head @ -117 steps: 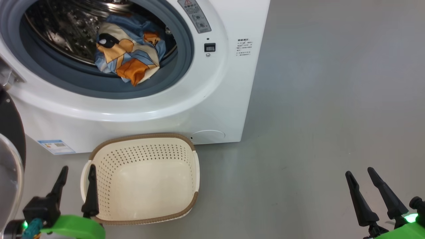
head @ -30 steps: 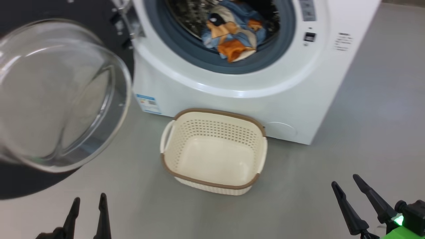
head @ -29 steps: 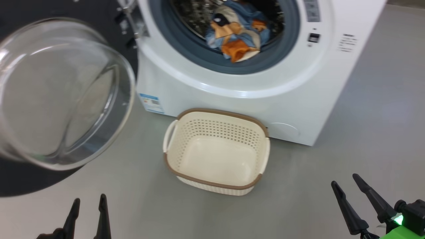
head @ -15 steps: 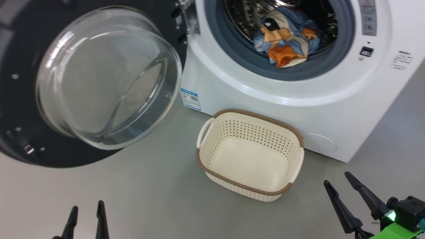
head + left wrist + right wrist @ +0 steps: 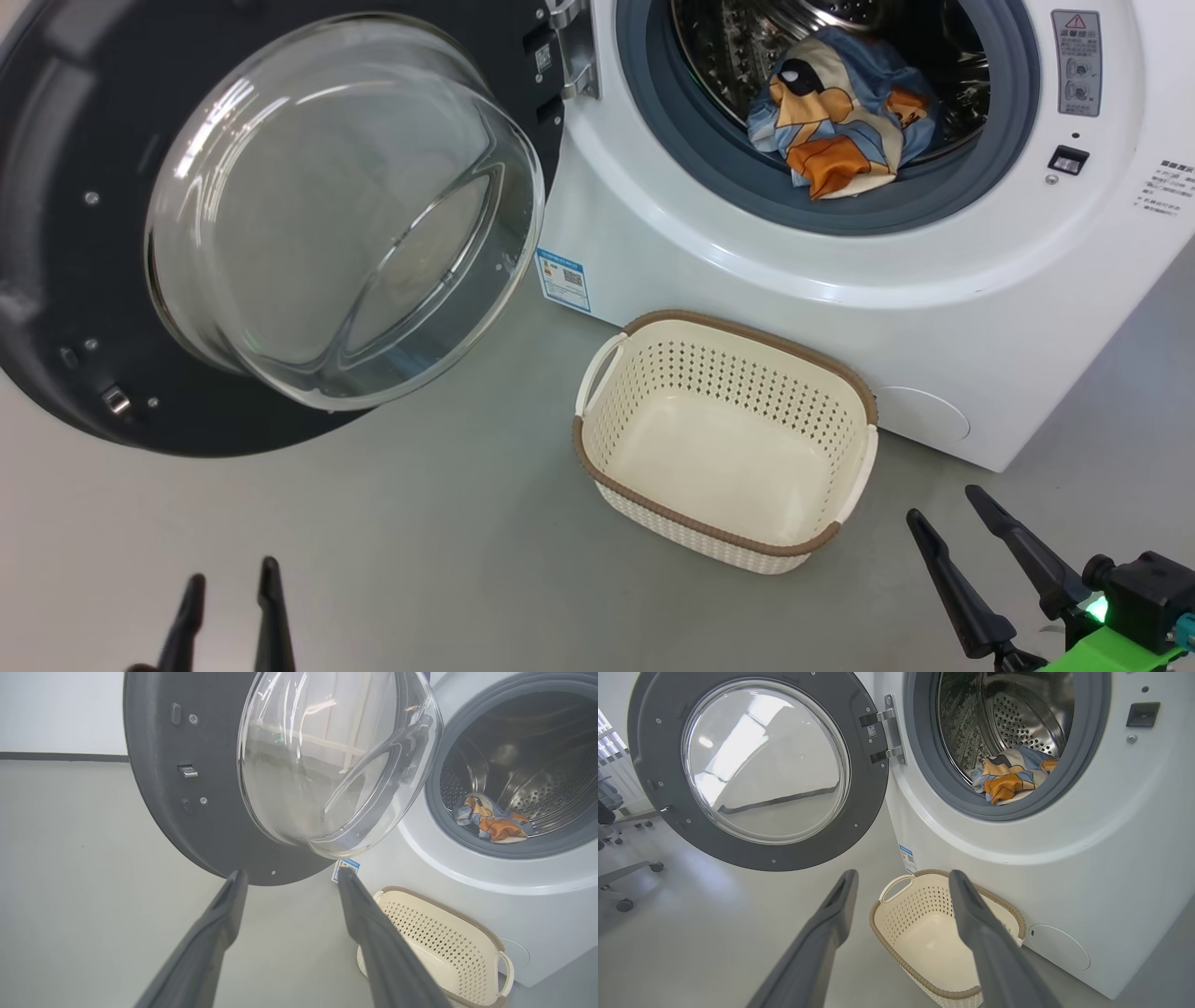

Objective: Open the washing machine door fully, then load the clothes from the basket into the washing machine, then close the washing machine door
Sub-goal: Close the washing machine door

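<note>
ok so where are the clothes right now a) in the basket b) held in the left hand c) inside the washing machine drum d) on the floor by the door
c: the clothes lie bunched at the front of the drum of the open washing machine, while the basket on the floor in front of it holds nothing.

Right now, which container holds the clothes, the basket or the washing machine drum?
The washing machine drum: the clothes lie bunched at its front, by the grey gasket. The basket on the floor is empty, showing its bare cream bottom.
</note>
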Controlling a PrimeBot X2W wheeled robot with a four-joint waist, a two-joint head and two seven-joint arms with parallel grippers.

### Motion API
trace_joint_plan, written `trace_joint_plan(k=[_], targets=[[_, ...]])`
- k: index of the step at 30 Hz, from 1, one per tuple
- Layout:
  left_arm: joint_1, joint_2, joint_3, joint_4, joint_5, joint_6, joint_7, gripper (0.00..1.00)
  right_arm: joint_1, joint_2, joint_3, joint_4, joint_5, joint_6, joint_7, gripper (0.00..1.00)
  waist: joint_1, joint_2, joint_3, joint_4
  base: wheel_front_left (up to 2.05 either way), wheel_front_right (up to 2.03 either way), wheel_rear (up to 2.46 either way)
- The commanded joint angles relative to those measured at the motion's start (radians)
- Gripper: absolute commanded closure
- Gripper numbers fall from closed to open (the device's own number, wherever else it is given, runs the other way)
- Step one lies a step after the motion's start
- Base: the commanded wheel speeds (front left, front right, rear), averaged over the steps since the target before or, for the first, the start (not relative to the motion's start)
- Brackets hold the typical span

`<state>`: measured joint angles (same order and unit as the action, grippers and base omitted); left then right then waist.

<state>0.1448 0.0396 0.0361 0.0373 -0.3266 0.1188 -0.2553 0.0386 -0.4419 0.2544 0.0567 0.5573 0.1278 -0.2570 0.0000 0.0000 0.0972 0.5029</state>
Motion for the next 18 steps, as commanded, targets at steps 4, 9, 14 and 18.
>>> trace_joint_plan(k=[4, 9, 14, 18], targets=[[-0.034, 0.011, 0.073, -0.08, -0.026, -0.002, -0.006, 0.62, -0.02, -0.019, 0.017, -0.022, 0.008, 0.003, -0.005, 0.0, 0.0, 0.0, 0.004, 0.002, 0.0, 0.0, 0.0], [-0.086, 0.011, 0.19, -0.192, -0.012, -0.046, -0.006, 1.0, -0.008, -0.01, 0.002, -0.024, 0.007, 0.003, -0.005, 0.0, 0.0, 0.0, 0.005, 0.002, 0.0, 0.0, 0.0], [-0.206, 0.059, 0.328, -0.232, 0.024, -0.142, -0.006, 1.0, 0.008, 0.0, -0.015, -0.026, 0.004, 0.003, -0.005, 0.0, 0.0, 0.0, 0.005, 0.0, 0.0, 0.0, 0.0], [-0.351, 0.129, 0.414, -0.168, -0.014, -0.201, -0.006, 1.0, 0.014, 0.004, -0.024, -0.029, 0.002, 0.003, -0.005, 0.0, 0.0, 0.0, 0.007, -0.003, 0.0, 0.0, 0.0]])
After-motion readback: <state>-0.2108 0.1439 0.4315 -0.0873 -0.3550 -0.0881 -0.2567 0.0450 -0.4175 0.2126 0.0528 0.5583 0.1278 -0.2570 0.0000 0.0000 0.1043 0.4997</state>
